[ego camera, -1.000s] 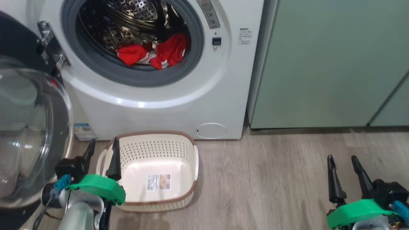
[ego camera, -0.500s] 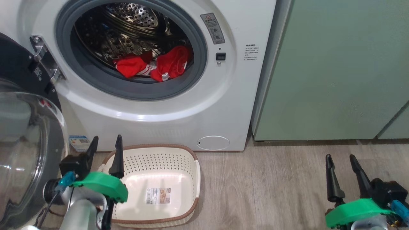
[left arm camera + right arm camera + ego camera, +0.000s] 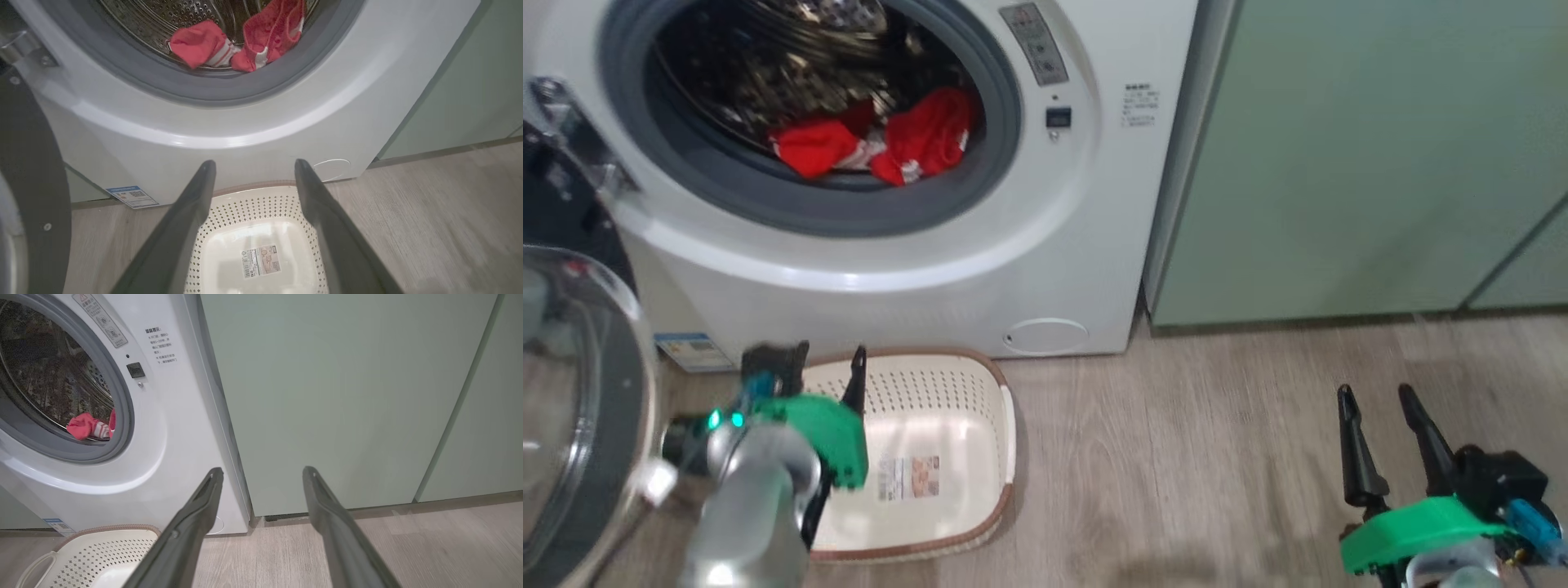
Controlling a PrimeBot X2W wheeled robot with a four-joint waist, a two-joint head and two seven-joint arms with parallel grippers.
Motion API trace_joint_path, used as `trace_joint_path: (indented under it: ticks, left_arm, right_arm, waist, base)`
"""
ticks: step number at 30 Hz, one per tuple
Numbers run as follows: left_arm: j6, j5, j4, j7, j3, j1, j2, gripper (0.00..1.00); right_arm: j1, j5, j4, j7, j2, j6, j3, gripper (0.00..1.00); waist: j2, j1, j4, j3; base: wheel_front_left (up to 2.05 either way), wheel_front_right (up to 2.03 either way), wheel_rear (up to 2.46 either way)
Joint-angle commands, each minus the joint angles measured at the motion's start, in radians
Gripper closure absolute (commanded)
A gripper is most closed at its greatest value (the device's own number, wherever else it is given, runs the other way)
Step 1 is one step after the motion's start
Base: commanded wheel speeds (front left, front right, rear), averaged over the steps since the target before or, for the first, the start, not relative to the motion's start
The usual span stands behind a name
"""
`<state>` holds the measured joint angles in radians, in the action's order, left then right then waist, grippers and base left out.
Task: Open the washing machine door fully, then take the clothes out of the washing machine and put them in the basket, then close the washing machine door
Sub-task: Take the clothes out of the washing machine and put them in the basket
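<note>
Partly cut off – washing machine door (image 3: 580, 408), clothes (image 3: 919, 135) blurred

You have the washing machine (image 3: 890, 278) standing on the floor (image 3: 1217, 457), with the cabinets (image 3: 1339, 163) just beside it on the right. Its door (image 3: 572, 367) hangs open to the left. The clothes (image 3: 923, 135) lie in its drum (image 3: 768, 82). The basket (image 3: 915, 384) sits on the floor just before it.
</note>
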<state>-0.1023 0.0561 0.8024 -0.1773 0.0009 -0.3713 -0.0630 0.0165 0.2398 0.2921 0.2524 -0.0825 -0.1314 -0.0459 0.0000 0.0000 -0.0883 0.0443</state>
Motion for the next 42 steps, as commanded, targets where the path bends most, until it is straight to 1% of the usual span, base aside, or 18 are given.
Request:
trace_joint_path:
  ticks: [1, 5, 6, 8, 14, 18, 19, 20, 24, 28, 31, 37, 42]
  left_arm:
    - [0.01, -0.006, -0.002, 0.033, 0.022, -0.087, -0.03, 0.0]
    - [0.005, 0.004, 0.054, 0.144, 0.017, -0.215, -0.043, 0.0]
    - [0.003, 0.008, 0.071, 0.191, 0.015, -0.28, -0.053, 0.0]
    - [0.006, 0.004, 0.086, 0.237, 0.011, -0.344, -0.067, 0.0]
    - [0.03, -0.019, 0.138, 0.389, -0.002, -0.534, -0.134, 0.0]
    - [0.043, -0.034, 0.157, 0.444, -0.013, -0.625, -0.161, 0.0]
    - [0.048, -0.041, 0.164, 0.468, -0.019, -0.685, -0.175, 0.0]
    - [0.048, -0.041, 0.164, 0.468, -0.019, -0.685, -0.175, 0.0]
    - [0.066, -0.057, 0.178, 0.505, -0.032, -0.797, -0.202, 0.0]
    - [0.105, -0.075, 0.195, 0.523, -0.041, -0.892, -0.226, 0.0]
    - [0.122, -0.083, 0.207, 0.531, -0.05, -0.949, -0.234, 0.0]
    - [0.145, -0.108, 0.257, 0.55, -0.076, -1.03, -0.258, 0.0]
    - [0.182, -0.141, 0.312, 0.572, -0.104, -1.074, -0.3, 0.0]
  right_arm:
    - [0.049, 0.01, -0.03, 0.009, -0.003, 0.001, -0.024, 0.0]
    - [0.074, 0.011, -0.034, 0.009, 0.002, 0.001, -0.026, 0.0]
    - [0.087, 0.012, -0.035, 0.009, 0.005, 0.001, -0.026, 0.0]
    - [0.1, 0.012, -0.037, 0.009, 0.008, 0.001, -0.024, 0.0]
    - [0.149, 0.013, -0.049, 0.009, 0.018, 0.001, -0.026, 0.0]
    - [0.174, 0.011, -0.057, 0.009, 0.022, 0.001, -0.025, 0.0]
    - [0.191, 0.013, -0.061, 0.009, 0.024, 0.001, -0.023, 0.0]
    - [0.191, 0.013, -0.061, 0.009, 0.024, 0.001, -0.023, 0.0]
    - [0.224, 0.013, -0.07, 0.009, 0.028, 0.001, -0.021, 0.0]
    - [0.255, 0.014, -0.078, 0.009, 0.03, 0.001, -0.025, 0.0]
    - [0.275, 0.017, -0.085, 0.009, 0.031, 0.001, -0.024, 0.0]
    - [0.306, 0.035, -0.094, 0.009, 0.032, 0.001, -0.031, 0.0]
    - [0.326, 0.05, -0.1, 0.009, 0.032, 0.001, -0.039, 0.0]
  waist:
    - [0.0, 0.0, -0.024, 0.04]
    - [0.0, 0.0, -0.055, 0.104]
    - [0.0, 0.0, -0.072, 0.136]
    - [0.0, 0.0, -0.088, 0.166]
    - [0.0, 0.0, -0.135, 0.268]
    - [0.0, 0.0, -0.152, 0.317]
    - [0.0, 0.0, -0.16, 0.35]
    - [0.0, 0.0, -0.16, 0.35]
    - [0.0, 0.0, -0.172, 0.416]
    - [0.0, 0.0, -0.183, 0.476]
    - [0.0, 0.0, -0.187, 0.514]
    - [0.0, 0.0, -0.195, 0.573]
    - [0.0, 0.0, -0.204, 0.609]
  base:
    - [0.0, 0.0, 0.0]
    - [0.0, 0.0, 0.0]
    - [0.0, 0.0, 0.0]
    - [0.0, 0.0, 0.0]
    - [0.0, 0.0, 0.0]
    - [0.0, 0.0, 0.0]
    - [0.0, 0.0, 0.0]
    - [0.0, 0.0, 0.0]
    - [0.0, 0.0, 0.0]
    - [0.0, 0.0, 0.0]
    - [0.0, 0.0, 0.0]
    - [0.0, 0.0, 0.0]
    - [0.0, 0.0, 0.0]
